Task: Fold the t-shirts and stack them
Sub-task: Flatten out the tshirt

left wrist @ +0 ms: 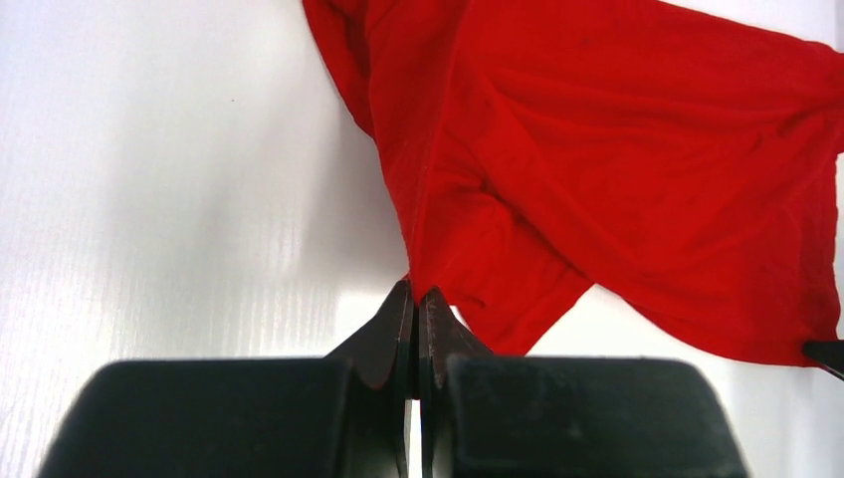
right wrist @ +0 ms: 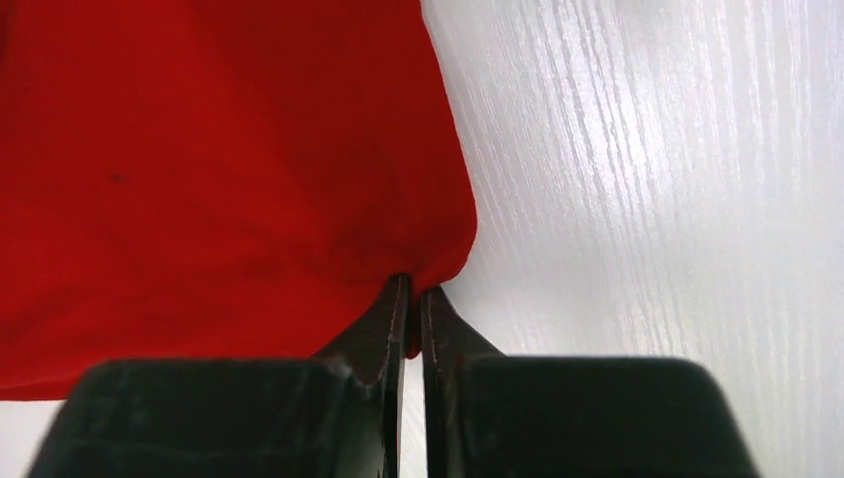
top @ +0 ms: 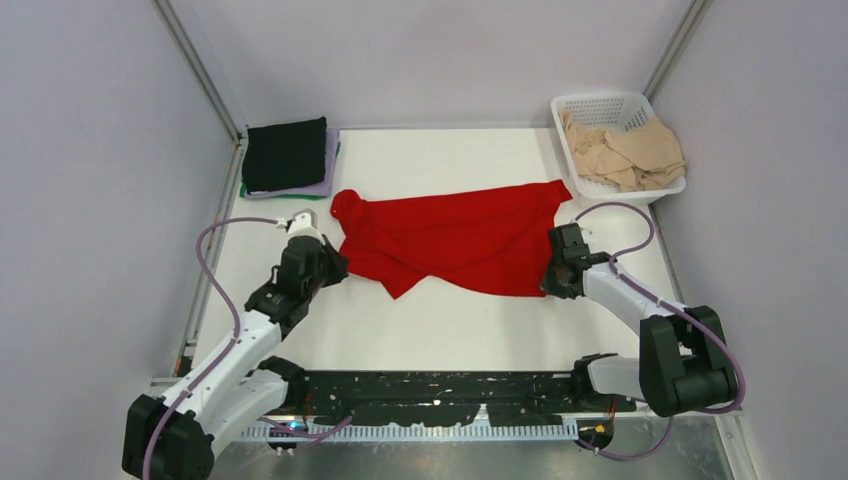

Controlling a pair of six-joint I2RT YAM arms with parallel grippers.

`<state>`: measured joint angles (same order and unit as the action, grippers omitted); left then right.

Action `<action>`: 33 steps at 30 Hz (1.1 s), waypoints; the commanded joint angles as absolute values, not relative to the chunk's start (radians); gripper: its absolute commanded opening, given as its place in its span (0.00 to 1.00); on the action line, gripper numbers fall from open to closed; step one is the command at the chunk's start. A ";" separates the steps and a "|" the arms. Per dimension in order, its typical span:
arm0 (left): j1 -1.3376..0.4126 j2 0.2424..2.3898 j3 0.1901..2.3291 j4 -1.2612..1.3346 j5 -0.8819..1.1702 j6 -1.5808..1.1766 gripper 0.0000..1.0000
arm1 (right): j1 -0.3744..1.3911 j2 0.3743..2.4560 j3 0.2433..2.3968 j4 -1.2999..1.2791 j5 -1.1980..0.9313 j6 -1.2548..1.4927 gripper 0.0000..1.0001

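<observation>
Left tool [left wrist: 416, 295] and right tool [right wrist: 413, 287] pinch red t-shirt [top: 450, 240] lying lengthwise left-to-right.

Cannot count beige t-shirts [top: 625, 155] heaped in basket [top: 600, 102]. See only thin edges of lavender t-shirt [top: 310, 189] and green t-shirt [top: 244, 189] under black t-shirt [top: 286, 153]. From above, cannot make out fingertips of left gripper [top: 342, 268] or right gripper [top: 550, 283], masked by own housings. In left wrist view, lose red t-shirt [left wrist: 617, 169] past top and right edges; in right wrist view, past top and left. Can see cloth pinched inside each pair of jaws. Cannot identify dark tip [left wrist: 826, 354] clipped by right edge of left wrist view.
</observation>
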<state>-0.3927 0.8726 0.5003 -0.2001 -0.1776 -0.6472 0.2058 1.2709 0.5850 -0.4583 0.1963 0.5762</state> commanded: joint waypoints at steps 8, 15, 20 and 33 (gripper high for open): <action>-0.396 0.765 0.661 -0.320 -0.183 -0.664 0.00 | 0.209 1.116 0.674 -0.386 0.255 0.546 0.05; -0.396 0.708 0.931 -0.481 -0.294 -0.697 0.00 | 0.172 0.918 0.908 -0.467 0.325 0.490 0.05; -0.396 0.696 1.155 -0.572 -0.329 -0.668 0.00 | 0.146 0.819 1.052 -0.490 0.335 0.453 0.05; -0.396 0.658 1.681 -0.680 -0.300 -0.475 0.00 | 0.144 0.718 1.508 -0.618 0.261 0.378 0.05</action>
<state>-0.3954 0.6537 1.5360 -0.6624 -0.3145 -0.5903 0.1486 0.7494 1.3800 -0.5751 0.2813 0.4274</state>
